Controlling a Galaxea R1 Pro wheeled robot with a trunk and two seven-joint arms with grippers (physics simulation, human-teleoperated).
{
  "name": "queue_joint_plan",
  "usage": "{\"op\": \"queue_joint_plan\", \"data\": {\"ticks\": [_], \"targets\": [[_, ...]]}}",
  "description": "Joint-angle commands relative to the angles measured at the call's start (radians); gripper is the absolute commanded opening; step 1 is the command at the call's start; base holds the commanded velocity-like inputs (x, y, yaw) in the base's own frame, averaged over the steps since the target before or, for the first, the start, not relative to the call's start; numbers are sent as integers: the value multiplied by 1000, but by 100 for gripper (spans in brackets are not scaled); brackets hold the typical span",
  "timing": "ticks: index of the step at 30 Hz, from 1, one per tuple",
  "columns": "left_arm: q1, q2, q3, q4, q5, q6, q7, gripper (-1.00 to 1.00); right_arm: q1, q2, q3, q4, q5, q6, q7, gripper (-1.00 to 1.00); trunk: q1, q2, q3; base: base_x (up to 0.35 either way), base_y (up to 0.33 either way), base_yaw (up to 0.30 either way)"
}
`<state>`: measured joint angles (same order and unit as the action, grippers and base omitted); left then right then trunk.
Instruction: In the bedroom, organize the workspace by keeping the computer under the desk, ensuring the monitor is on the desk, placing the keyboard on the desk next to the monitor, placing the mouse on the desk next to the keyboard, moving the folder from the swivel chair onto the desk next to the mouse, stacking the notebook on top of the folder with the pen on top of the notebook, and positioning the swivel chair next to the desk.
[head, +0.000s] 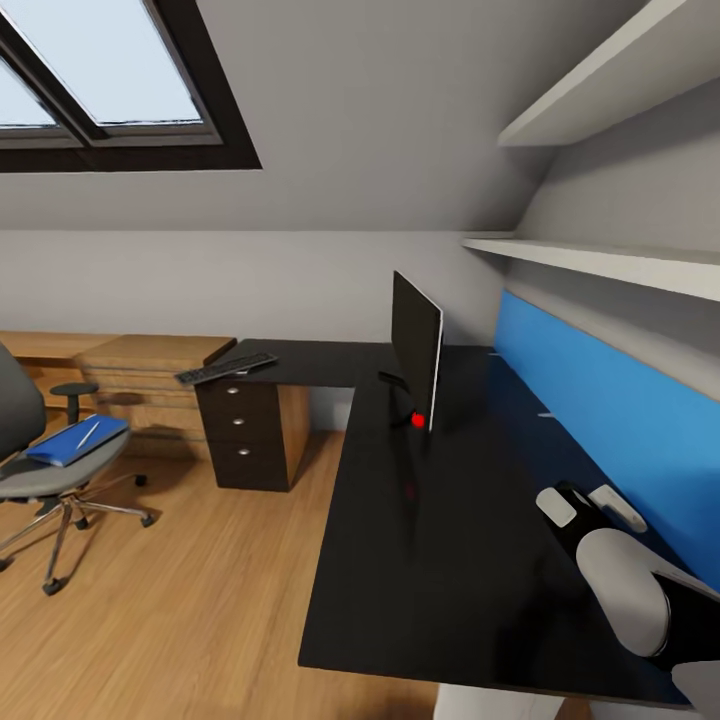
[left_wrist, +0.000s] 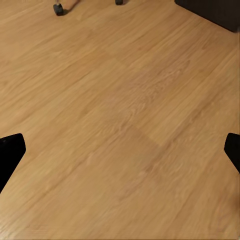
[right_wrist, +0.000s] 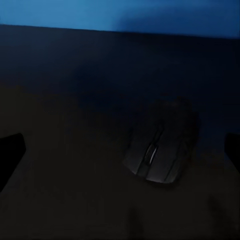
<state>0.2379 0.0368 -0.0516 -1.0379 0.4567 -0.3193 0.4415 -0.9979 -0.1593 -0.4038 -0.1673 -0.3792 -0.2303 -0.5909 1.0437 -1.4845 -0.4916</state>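
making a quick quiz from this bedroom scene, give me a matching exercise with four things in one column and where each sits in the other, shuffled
Things:
1. keyboard
2. folder
3. mouse
4. monitor

Places:
A. on the swivel chair seat
B. standing near the inner corner of the desk
C. on the desk wing above the drawer unit
D. on the black desk top, below the open right gripper, near the blue wall panel

Pairs: 1-C, 2-A, 3-D, 4-B
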Motion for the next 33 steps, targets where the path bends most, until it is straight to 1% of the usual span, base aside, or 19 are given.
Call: {"op": "queue_joint_plan", "data": {"ticks": [1, 6, 19, 28, 33], "targets": [[0, 2, -5, 0, 9, -6, 5, 100, -1, 0, 5, 0, -11, -5, -1, 100, 0, 0, -1, 211, 0, 0], [0, 2, -9, 18, 8, -6, 5, 100, 0, -1, 5, 0, -11, -6, -1, 100, 0, 0, -1, 83, 0, 0], [0, 2, -8, 21, 7, -6, 6, 100, -1, -2, 5, 0, -11, -6, -1, 100, 0, 0, -1, 4, -1, 0], [0, 2, -8, 21, 5, -7, 3, 100, -1, -3, 9, 0, -6, -6, 0, 100, 0, 0, -1, 129, -135, 0], [0, 2, -8, 20, 6, -7, 3, 100, -1, -6, 10, 0, -4, -6, -1, 100, 0, 0, -1, 60, -61, 0]]}}
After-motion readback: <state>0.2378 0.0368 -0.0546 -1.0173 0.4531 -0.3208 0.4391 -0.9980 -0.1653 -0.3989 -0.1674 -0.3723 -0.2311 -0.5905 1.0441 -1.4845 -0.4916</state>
